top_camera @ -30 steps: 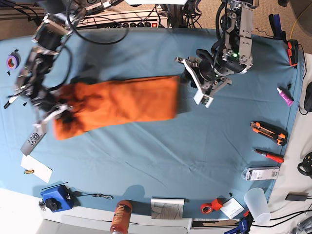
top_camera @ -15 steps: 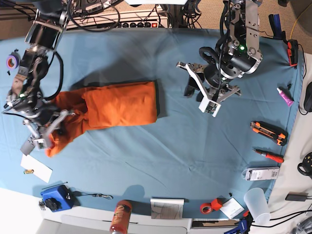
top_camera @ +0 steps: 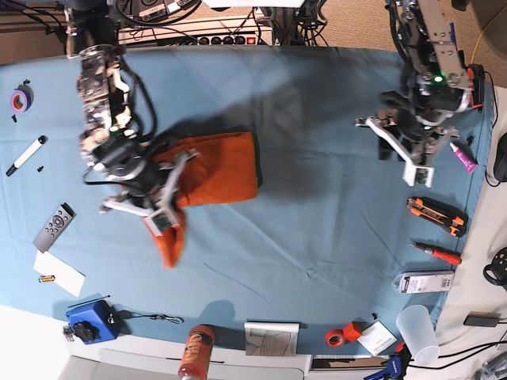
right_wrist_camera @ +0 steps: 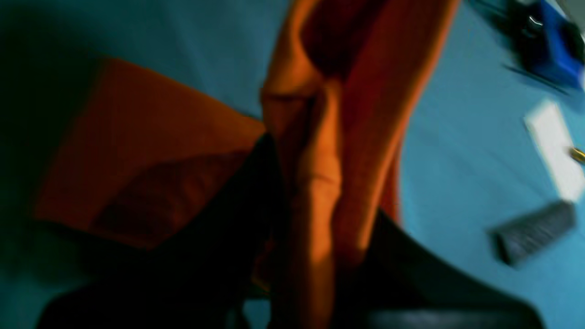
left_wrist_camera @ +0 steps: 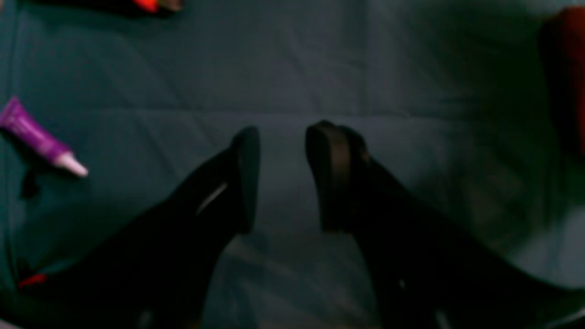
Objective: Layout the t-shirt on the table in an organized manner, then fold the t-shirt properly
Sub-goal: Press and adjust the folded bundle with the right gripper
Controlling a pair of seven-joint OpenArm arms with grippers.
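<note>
The orange t-shirt (top_camera: 224, 166) lies folded into a short band on the teal table (top_camera: 301, 237), left of centre. One bunched end (top_camera: 168, 241) hangs down from my right gripper (top_camera: 148, 212), which is shut on it. The right wrist view shows that orange cloth (right_wrist_camera: 320, 137) pinched between the dark fingers of the right gripper (right_wrist_camera: 320, 183), with the flat folded part (right_wrist_camera: 137, 160) below it. My left gripper (top_camera: 396, 150) hovers near the table's right side, far from the shirt. Its fingers (left_wrist_camera: 247, 173) stand apart around the left gripper (left_wrist_camera: 283, 137), and only bare cloth shows between them.
A purple tube (top_camera: 463, 156), an orange utility knife (top_camera: 437, 216) and a red screwdriver (top_camera: 436, 252) lie along the right edge. A remote (top_camera: 54, 226), white paper (top_camera: 59, 273), a marker (top_camera: 25, 155) and a blue box (top_camera: 93, 321) sit at the left.
My right gripper has swung in from the left edge toward the centre, carrying the shirt's end with it, so the band is shorter. The left arm has drawn back to the right.
</note>
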